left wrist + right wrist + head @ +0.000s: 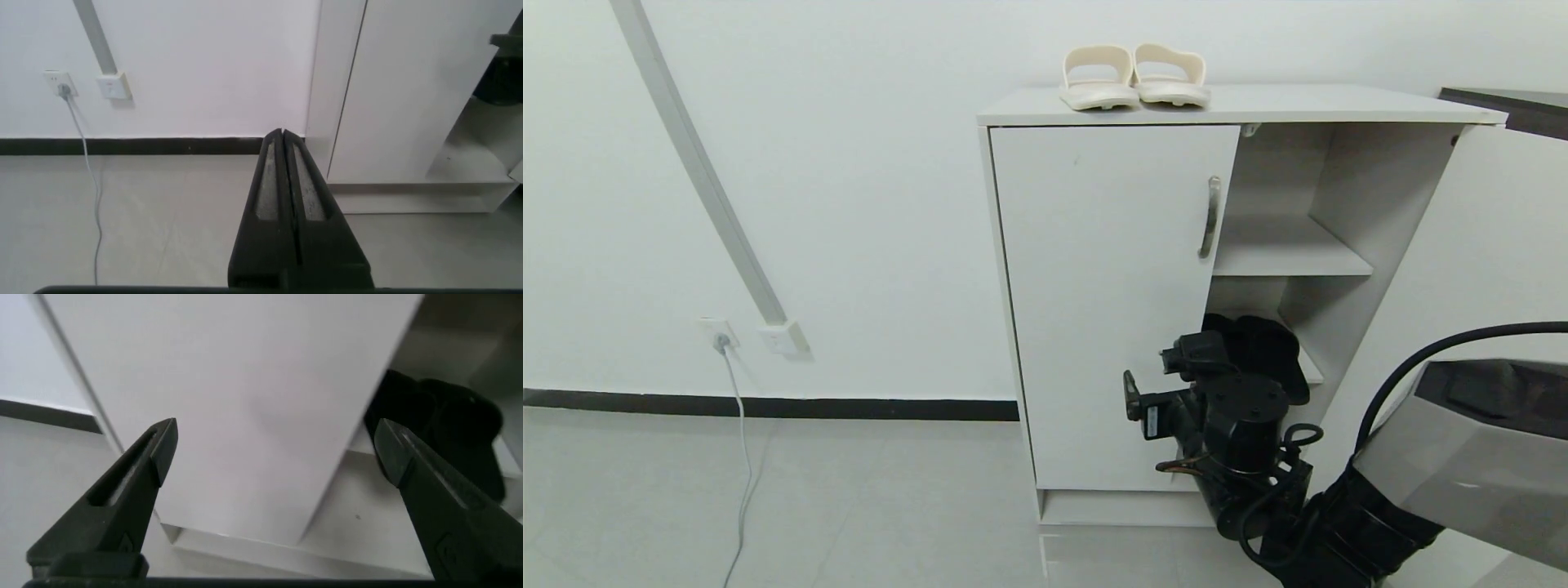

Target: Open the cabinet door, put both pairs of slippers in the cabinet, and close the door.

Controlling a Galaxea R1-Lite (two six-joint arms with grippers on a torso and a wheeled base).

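Note:
A white cabinet [1339, 102] stands against the wall. Its left door [1103, 327] is closed and its right door [1486, 245] is swung open. A beige pair of slippers [1134, 77] rests on the cabinet top. A black pair of slippers [1262, 347] [445, 416] lies on the lower shelf inside. My right gripper [1158, 377] [274, 453] is open and empty, low in front of the closed door's free edge, close beside the black slippers. My left gripper [282, 139] is shut on nothing, low over the floor to the left of the cabinet.
The middle shelf [1282, 249] inside the cabinet is bare. A wall socket [719, 333] with a grey cable and a slanted conduit [698, 163] are on the wall at left. Open tiled floor [768, 490] lies left of the cabinet. Dark furniture [1519, 102] stands behind the open door.

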